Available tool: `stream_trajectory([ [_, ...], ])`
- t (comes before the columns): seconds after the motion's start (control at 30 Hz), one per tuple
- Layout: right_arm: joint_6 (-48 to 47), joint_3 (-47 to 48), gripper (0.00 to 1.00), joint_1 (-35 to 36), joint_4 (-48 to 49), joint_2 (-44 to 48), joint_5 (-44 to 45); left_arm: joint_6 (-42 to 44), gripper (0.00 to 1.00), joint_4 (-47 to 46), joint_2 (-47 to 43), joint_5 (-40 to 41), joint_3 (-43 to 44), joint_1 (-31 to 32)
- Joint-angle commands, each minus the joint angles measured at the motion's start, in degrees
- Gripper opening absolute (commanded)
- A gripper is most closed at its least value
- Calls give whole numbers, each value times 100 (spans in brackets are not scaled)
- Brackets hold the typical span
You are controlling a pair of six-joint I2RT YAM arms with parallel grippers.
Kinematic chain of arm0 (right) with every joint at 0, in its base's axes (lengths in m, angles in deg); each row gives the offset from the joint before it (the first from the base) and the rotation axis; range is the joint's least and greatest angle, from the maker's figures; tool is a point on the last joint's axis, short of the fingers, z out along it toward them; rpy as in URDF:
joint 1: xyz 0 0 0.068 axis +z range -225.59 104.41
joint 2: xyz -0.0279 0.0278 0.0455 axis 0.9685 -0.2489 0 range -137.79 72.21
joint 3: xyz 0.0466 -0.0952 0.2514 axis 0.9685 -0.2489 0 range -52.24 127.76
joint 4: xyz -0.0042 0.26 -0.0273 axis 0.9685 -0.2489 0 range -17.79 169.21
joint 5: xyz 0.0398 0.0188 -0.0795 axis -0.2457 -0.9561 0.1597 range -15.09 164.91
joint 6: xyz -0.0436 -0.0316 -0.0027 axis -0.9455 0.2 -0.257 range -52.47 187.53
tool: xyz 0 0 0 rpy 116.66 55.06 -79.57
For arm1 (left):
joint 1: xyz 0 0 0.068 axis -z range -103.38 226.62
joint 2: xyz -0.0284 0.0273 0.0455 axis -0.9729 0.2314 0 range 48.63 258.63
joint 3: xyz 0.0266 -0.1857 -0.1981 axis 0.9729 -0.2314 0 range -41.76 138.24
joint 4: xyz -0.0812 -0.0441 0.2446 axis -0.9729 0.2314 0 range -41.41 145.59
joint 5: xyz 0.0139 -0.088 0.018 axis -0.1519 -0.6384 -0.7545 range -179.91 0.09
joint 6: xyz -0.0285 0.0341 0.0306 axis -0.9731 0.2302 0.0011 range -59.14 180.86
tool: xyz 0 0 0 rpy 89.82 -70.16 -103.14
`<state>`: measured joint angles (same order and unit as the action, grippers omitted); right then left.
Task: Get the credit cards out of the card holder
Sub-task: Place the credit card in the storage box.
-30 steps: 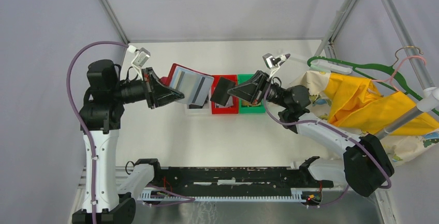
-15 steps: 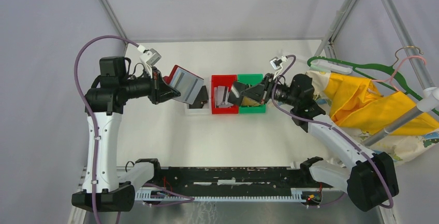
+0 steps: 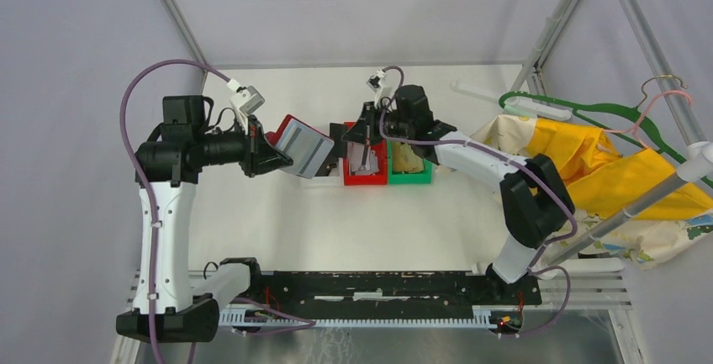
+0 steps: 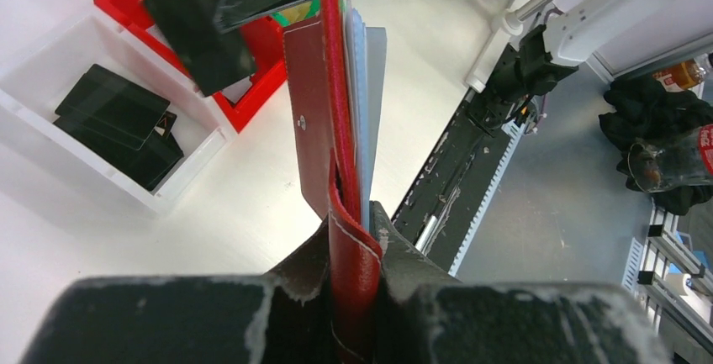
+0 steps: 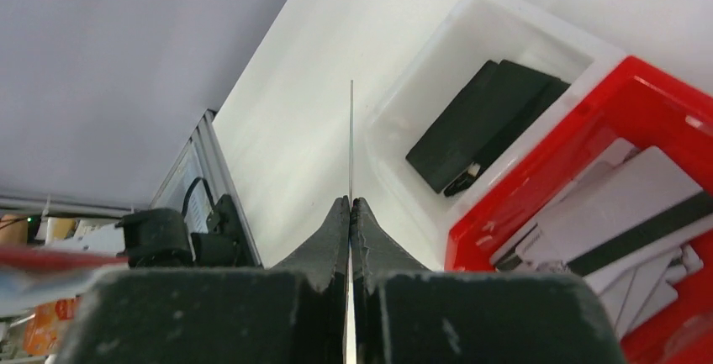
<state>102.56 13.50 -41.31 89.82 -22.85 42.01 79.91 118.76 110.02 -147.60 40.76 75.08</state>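
Risk, left wrist view: the red folding card holder with pale blue-grey leaves [image 4: 324, 87] stands on edge up the middle of the frame. The left jaws are narrow and clamp only its lower end. I judge that a tug on the next card could twist it or drag it free.
Card, left wrist view: a thin dark plastic credit card [image 4: 198, 32] hangs at upper left in the right jaws, over the red plastic bin [image 4: 255, 97]. Beside that bin is a clear plastic bin [image 4: 189, 175] of black cards [image 4: 109, 112].
Risk, right wrist view: the right jaws are shut on the card, seen edge-on as a hairline up the centre. It is slick and thin, so it may tilt or slip, and an off-centre release could drop it in the clear bin. Striped white cards [image 5: 622, 204] lie in the red bin at right.
Surface, overhead view: white table [image 3: 378, 229], smooth; the holder is raised above it, left of centre. A card dropped flat would likely be hard to lift.
Room, overhead view: pale grey walls; yellow cloth [image 3: 588, 158] and green hanger [image 3: 572, 112] at right, close together.
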Motion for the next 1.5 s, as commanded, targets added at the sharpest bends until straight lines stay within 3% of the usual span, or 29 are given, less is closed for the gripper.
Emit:
stream_trajectory([
  [0.0,-156,925,0,191,-227,-741,400,14,2,-283,-321,-549,114,-22],
  [0.37,-35,2021,0,591,-661,-2234,1430,-214,2,-483,-348,-710,-335,-23],
  [0.8,-309,2470,1,656,-778,-2818,1885,38,2,-256,-251,-679,-180,-25],
  [1.1,-871,2659,41,719,-1052,-2417,2099,633,2,358,-250,-736,49,-27],
  [1.47,-1430,2855,61,648,-1764,-1544,1896,1079,2,842,-364,-702,141,-22],
])
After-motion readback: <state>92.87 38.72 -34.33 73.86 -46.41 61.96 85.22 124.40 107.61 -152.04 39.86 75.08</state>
